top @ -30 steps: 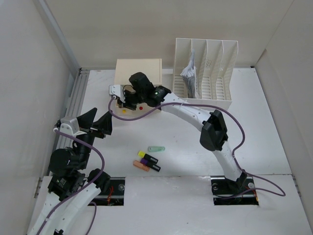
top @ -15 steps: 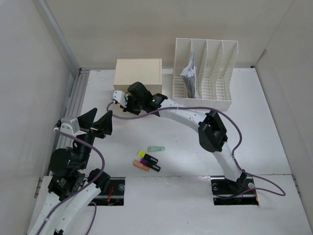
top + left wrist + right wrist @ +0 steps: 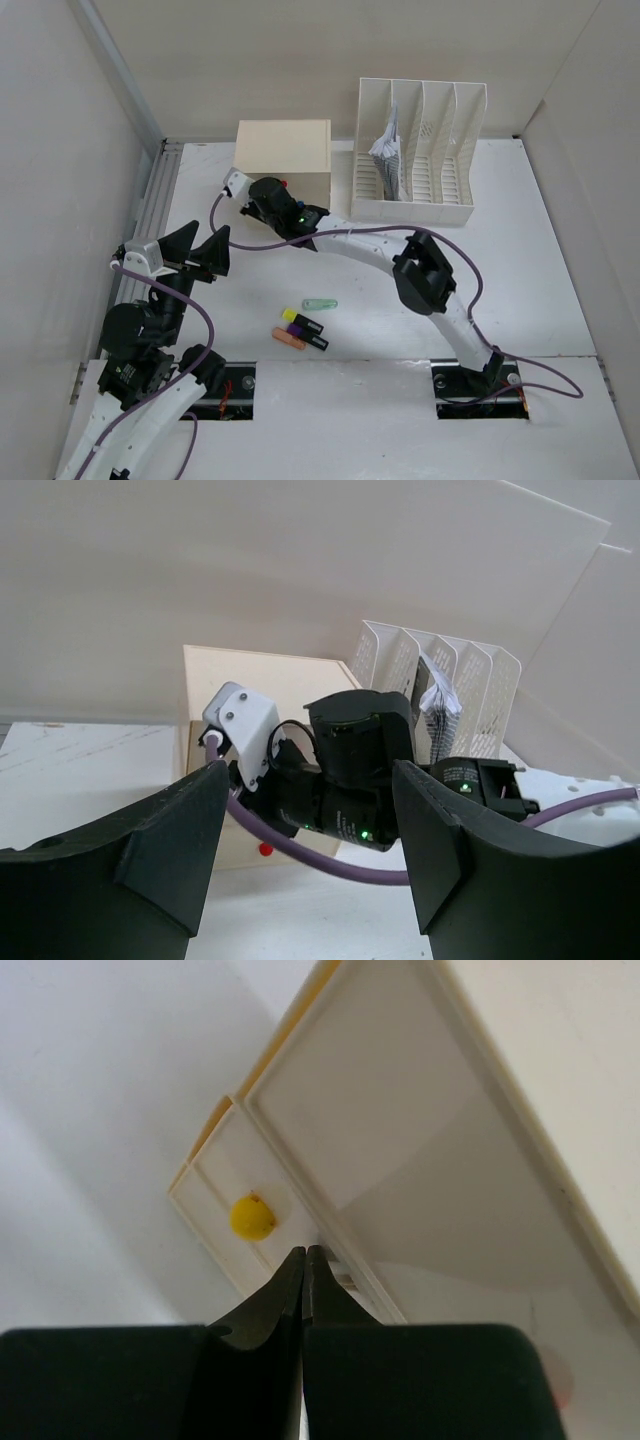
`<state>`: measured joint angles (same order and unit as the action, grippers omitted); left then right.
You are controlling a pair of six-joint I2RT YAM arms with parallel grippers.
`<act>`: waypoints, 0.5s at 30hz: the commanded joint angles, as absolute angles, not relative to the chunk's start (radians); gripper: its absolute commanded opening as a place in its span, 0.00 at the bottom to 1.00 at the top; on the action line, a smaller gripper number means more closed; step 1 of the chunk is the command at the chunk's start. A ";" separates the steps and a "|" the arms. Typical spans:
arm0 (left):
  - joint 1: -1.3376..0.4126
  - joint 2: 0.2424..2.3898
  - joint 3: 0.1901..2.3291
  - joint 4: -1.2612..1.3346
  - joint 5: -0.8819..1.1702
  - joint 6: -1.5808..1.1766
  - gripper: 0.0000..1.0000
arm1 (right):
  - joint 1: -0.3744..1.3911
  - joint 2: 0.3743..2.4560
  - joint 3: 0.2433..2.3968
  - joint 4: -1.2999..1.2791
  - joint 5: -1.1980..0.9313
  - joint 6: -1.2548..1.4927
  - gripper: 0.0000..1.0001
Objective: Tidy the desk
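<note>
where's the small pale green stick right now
Top view: the pale green stick lies on the white desk, centre-front, just beyond the yellow-capped black highlighter.

Left pincer (image 3: 310,772) spread, right arm (image 3: 358,742) at drawer box (image 3: 258,675), rack (image 3: 400,660) behind

Both arms have white links and black joint housings: left arm (image 3: 150,405), right arm (image 3: 365,243). A purple cable (image 3: 330,866) loops along each. Left gripper (image 3: 203,246): black wedge-shaped fingers (image 3: 150,860). Right wrist: green LED (image 3: 364,834), white bracket (image 3: 243,725) with two screws.
</note>
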<state>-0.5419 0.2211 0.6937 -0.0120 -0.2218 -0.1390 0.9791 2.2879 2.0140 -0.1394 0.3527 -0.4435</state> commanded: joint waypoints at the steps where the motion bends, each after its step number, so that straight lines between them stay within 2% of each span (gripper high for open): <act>1: -0.545 0.221 0.690 0.034 -0.236 -0.138 0.64 | 0.974 2.321 2.048 0.002 0.497 -0.446 0.00; 5: -0.545 0.221 0.690 0.034 -0.236 -0.138 0.64 | 0.974 2.295 2.048 -0.058 0.412 -0.463 0.00; 6: -0.545 0.221 0.690 0.034 -0.227 -0.138 0.64 | 0.974 2.283 2.057 -0.124 0.264 -0.477 0.00; 9: -0.545 0.201 0.681 0.057 -0.203 -0.138 0.64 | 0.974 2.206 2.050 -0.346 -0.001 -0.587 0.00; 11: -0.545 0.160 0.672 0.073 -0.189 -0.138 0.73 | 0.974 2.149 1.994 -0.408 -0.196 -0.635 0.03; 13: -0.545 0.129 0.643 0.113 -0.189 -0.147 0.82 | 0.974 2.070 1.912 -0.429 -0.268 -0.681 0.29; 14: -0.545 0.097 0.634 0.130 -0.189 -0.158 0.94 | 0.974 2.045 1.889 -0.445 -0.268 -0.698 0.42; 15: -0.545 0.084 0.624 0.146 -0.189 -0.196 0.98 | 0.974 2.019 1.834 -0.455 -0.268 -0.707 0.55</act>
<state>-0.5419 0.1318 0.6418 0.0326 -0.2062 -0.1497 0.9646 2.1586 1.8896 -0.3840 -0.0895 -0.6209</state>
